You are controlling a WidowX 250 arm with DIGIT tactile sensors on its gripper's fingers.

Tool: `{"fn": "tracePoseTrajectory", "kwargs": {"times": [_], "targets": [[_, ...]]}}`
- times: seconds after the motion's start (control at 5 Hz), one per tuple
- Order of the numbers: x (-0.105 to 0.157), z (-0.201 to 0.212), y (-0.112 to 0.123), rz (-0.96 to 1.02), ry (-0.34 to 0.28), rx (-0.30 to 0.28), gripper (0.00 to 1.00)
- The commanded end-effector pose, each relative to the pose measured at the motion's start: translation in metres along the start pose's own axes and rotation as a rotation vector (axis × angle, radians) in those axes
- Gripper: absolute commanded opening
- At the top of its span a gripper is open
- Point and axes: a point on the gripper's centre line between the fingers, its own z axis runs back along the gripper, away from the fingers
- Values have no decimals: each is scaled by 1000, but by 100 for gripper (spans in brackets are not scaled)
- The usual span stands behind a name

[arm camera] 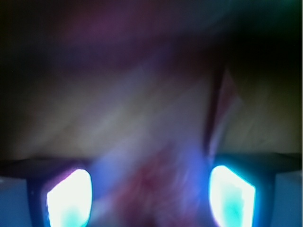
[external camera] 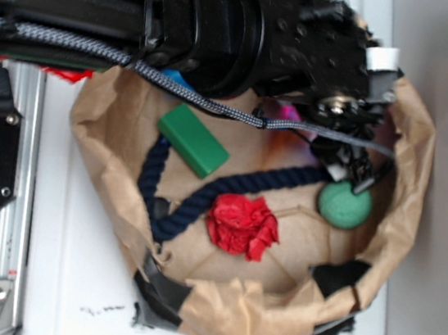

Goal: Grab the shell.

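Note:
In the exterior view my black arm reaches over a crumpled brown paper bowl (external camera: 408, 183). My gripper (external camera: 349, 172) points down near its right wall, just above a green ball (external camera: 344, 206). The shell does not show clearly there; the arm covers that part of the bowl. The wrist view is heavily blurred. My two fingers (arm camera: 69, 198) glow white and stand far apart, so the gripper (arm camera: 151, 198) is open. Between them lies a reddish-brown smear (arm camera: 156, 189), too blurred to name.
Inside the bowl lie a green block (external camera: 194, 140), a dark blue rope (external camera: 204, 194) and a crumpled red paper flower (external camera: 242, 224). Black tape (external camera: 160, 290) patches the bowl's front rim. A metal rail (external camera: 14, 189) runs along the left.

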Motion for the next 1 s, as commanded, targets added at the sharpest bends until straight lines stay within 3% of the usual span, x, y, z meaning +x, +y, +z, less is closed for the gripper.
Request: {"fn": "tracePoseTrajectory", "kwargs": {"times": [0.0, 0.6, 0.8], "targets": [[4, 0, 13, -5, 2, -22, 0], [-3, 8, 10, -109, -34, -25, 0], [0, 34, 7, -235, -51, -74, 0]]}}
